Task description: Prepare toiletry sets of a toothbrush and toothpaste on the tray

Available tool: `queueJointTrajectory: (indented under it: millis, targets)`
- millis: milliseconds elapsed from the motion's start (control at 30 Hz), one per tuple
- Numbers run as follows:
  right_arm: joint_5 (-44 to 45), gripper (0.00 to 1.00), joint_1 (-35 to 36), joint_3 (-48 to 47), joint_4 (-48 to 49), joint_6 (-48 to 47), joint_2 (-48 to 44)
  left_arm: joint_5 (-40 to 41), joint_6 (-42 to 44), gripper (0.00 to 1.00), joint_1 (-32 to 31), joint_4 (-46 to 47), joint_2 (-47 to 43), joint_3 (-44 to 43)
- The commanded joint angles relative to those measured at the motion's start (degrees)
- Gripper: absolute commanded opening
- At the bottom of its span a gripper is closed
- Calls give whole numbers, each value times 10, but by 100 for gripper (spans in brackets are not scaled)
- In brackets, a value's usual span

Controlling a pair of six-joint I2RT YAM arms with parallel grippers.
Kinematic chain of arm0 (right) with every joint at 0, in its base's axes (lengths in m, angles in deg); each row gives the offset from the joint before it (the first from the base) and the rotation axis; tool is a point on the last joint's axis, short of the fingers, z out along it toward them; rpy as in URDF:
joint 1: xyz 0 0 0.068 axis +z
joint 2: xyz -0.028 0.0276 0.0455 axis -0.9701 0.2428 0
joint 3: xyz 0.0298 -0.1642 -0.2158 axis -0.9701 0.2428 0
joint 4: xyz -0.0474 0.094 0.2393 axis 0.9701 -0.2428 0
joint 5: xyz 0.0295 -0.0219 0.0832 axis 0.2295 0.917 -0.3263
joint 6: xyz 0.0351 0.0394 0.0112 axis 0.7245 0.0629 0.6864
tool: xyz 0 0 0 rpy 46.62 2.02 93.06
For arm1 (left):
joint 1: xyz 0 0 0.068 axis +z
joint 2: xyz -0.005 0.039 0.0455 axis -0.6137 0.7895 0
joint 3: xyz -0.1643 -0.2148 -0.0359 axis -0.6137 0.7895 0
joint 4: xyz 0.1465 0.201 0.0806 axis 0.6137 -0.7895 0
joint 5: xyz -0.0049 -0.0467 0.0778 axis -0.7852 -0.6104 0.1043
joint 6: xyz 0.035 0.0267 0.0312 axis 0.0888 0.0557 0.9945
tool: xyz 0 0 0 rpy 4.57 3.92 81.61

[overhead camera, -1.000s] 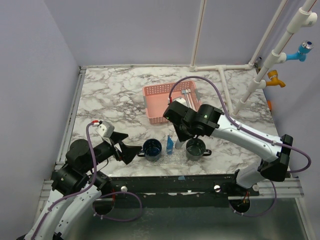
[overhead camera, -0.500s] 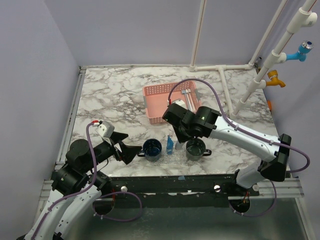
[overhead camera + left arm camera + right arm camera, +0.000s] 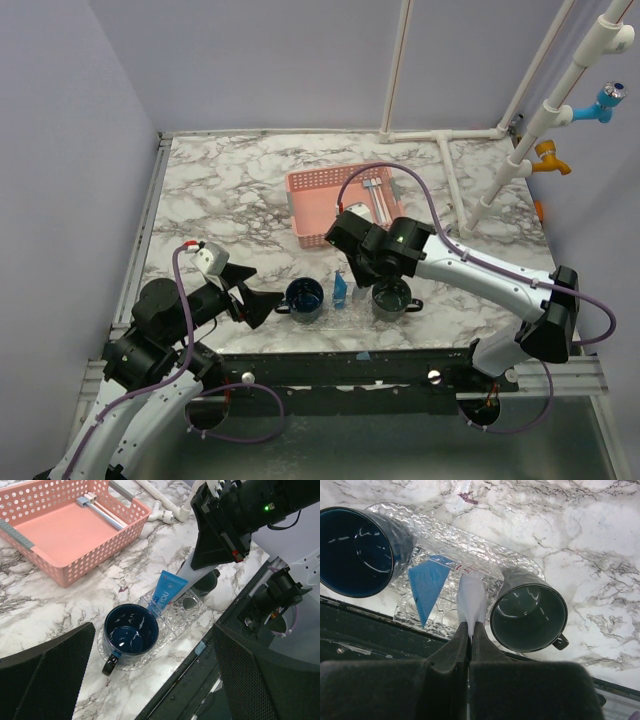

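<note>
Top external view: at the near edge of the marble table [image 3: 230,190], the left gripper [image 3: 262,290] hangs just left of the navy mug [image 3: 304,298]. Its fingers [image 3: 47,675] are spread as wide as they go, holding nothing and touching nothing. The left wrist camera frames the mug between them.

Just beyond lies the clear tray [image 3: 470,547], hard to pick out against the marble. The navy mug stands upright at its left end and the dark green mug [image 3: 527,615] upright at its right end. Both look empty. Between them a small blue tube [image 3: 427,587] stands tilted on the tray, close to the navy mug.

The right gripper [image 3: 470,627] reaches down over the gap between the two mugs. Its fingers [image 3: 452,652] are pinched tight on the upper end of a pale white tube [image 3: 471,600]. The tube points down into the tray just beside the green mug, with the blue tube on its other side. Whether its lower end rests on the tray cannot be told.

Farther back, well apart from the tray, sits the pink lattice basket [image 3: 65,535]. Two slim pale sticks [image 3: 100,512] — apparently toothbrushes — lie inside. Their colours are too washed out to say which brushes they are.
</note>
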Motion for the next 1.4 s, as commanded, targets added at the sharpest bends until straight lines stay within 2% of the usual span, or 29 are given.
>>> queueJointTrajectory:
  millis: [0, 600, 767, 967, 1367]
  targets:
    - [-4, 0, -5, 21, 32, -2, 7, 5, 5, 99, -1, 5, 2, 6]
    - [-16, 1, -18, 69, 79, -5, 20, 7, 5, 99, 0, 4, 3, 6]
    - [-13, 9, -21, 69, 82, -7, 19, 7, 5, 99, 0, 4, 4, 6]
    - [-7, 29, -22, 52, 76, -9, 17, 7, 5, 99, -1, 5, 8, 6]
    - [23, 39, -42, -40, 45, -43, 15, 6, 6, 99, -1, 7, 14, 6]
